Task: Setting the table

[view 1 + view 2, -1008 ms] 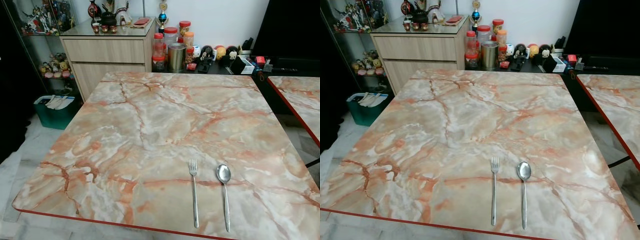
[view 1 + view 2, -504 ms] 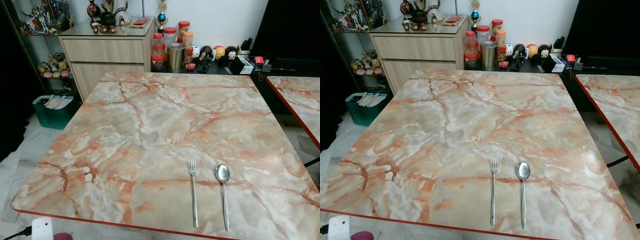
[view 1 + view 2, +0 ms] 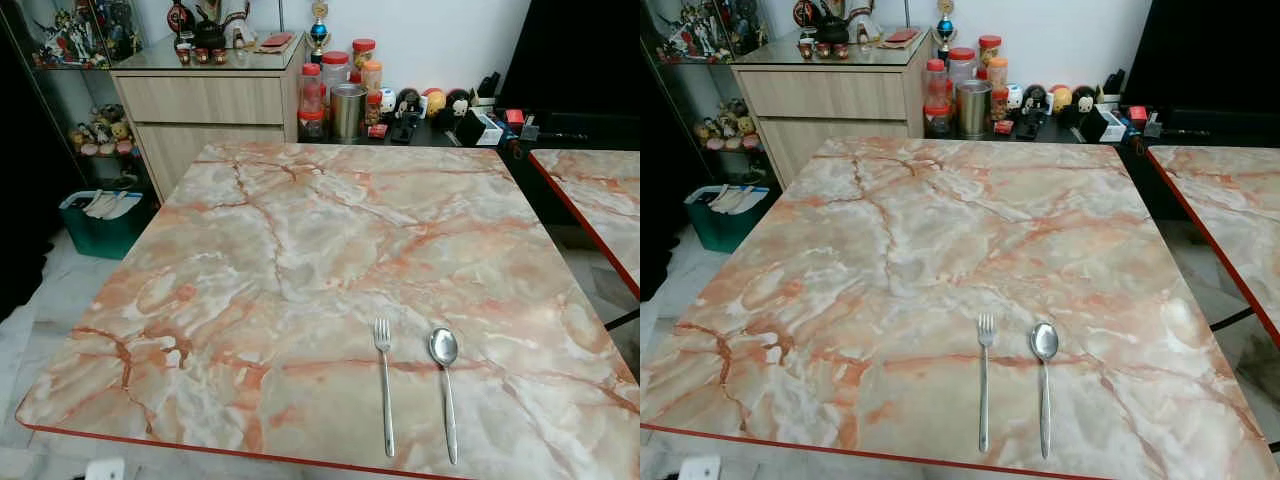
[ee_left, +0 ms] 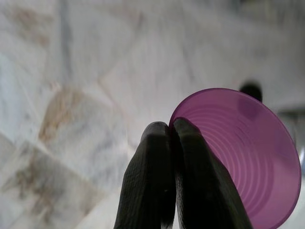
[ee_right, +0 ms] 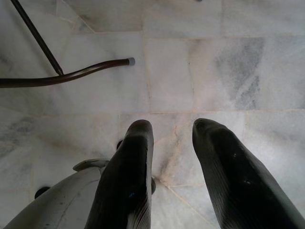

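The left gripper (image 4: 171,131) is pinching the rim of a translucent purple plastic cup (image 4: 240,157), its black fingers (image 4: 147,181) pressed together on the cup's edge, over pale marble floor tiles. The right gripper (image 5: 171,131) is hanging with fingers (image 5: 128,176) spread and holding nothing, above grey-veined floor tiles. Up on the orange-veined marble table (image 3: 300,230), a steel fork (image 3: 384,375) and a steel spoon (image 3: 445,385) are lying side by side, apart, near the front edge.
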